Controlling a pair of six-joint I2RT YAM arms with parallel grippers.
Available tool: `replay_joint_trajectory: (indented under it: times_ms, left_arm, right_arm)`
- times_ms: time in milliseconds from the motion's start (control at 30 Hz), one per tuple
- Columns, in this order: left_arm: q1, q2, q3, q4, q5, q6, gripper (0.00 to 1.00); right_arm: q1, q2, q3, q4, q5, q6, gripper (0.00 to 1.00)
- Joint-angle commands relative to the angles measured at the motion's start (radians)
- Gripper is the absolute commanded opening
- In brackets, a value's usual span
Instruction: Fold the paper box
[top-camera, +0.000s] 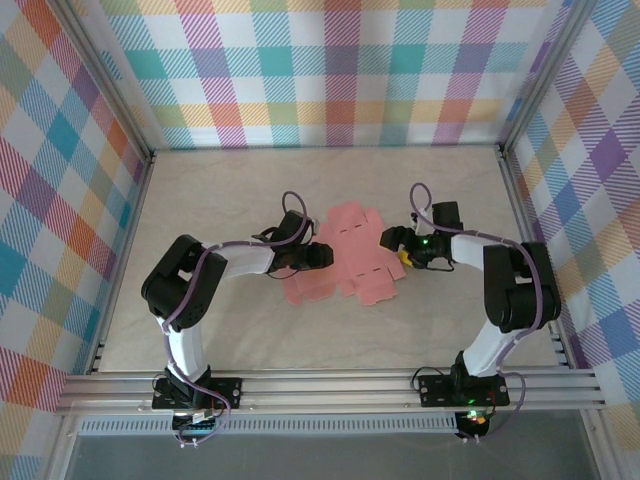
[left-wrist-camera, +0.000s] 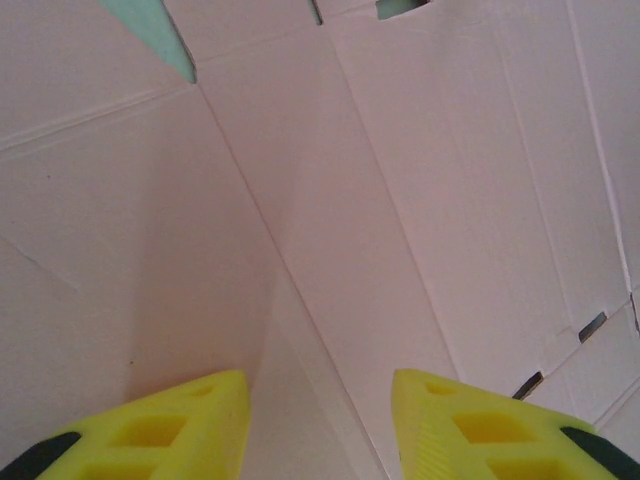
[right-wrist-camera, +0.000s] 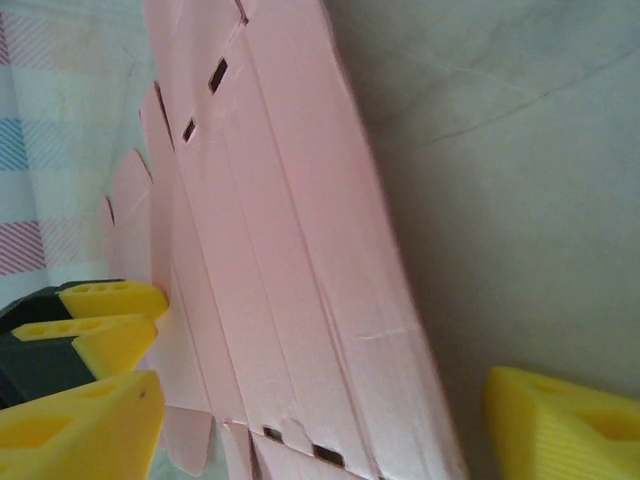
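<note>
Paper box: the paper box (top-camera: 345, 258) is a flat salmon-pink die-cut blank lying in the middle of the table (top-camera: 230, 200), between the two pincers. Its flaps, score lines and small slots are all exposed.
Handling: we judge it very light and thin, stiff within a panel but hinging readily along its scores. It is likely to slide on the table if pushed from one side only, and a hard pinch off the score lines would dent it.
Where to take hold: we would grip an outer flap close to its score line and steady the opposite side.
Left pincer: the left pincer (top-camera: 320, 255) sits at the blank's left edge, about half spread. Its yellow tips are low over the card with a crease running between them. We see nothing clearly pinched.
Right pincer: the right pincer (top-camera: 397, 255) is spread wide at the blank's right edge, one tip over the card and the other over bare table.
Left arm: the left arm (top-camera: 185, 285) has its elbow bent outward, its forearm angled inward and its wrist low.
Right arm: the right arm (top-camera: 515, 285) mirrors it, reaching in from the right.
</note>
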Motion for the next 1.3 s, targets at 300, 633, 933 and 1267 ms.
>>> replay_joint_trajectory:
  times_ms: [300,633,933,1267]
  left_arm:
    - [0.005,0.021,-0.032,-0.076,-0.008,0.006,0.43]
    - [0.005,0.021,-0.029,-0.081,0.001,0.012,0.43]
    - [0.005,0.015,-0.02,-0.093,0.002,0.012,0.52]
    - [-0.002,-0.235,0.016,-0.166,-0.106,0.048,0.92]
  right_arm:
    - [0.008,0.058,0.049,0.076,-0.018,-0.052,0.39]
    - [0.008,0.077,0.086,0.095,-0.055,-0.123,0.24]
    - [0.008,0.035,0.073,0.085,-0.037,-0.159,0.07]
    - [0.047,-0.05,0.094,-0.042,0.149,-0.252,0.0]
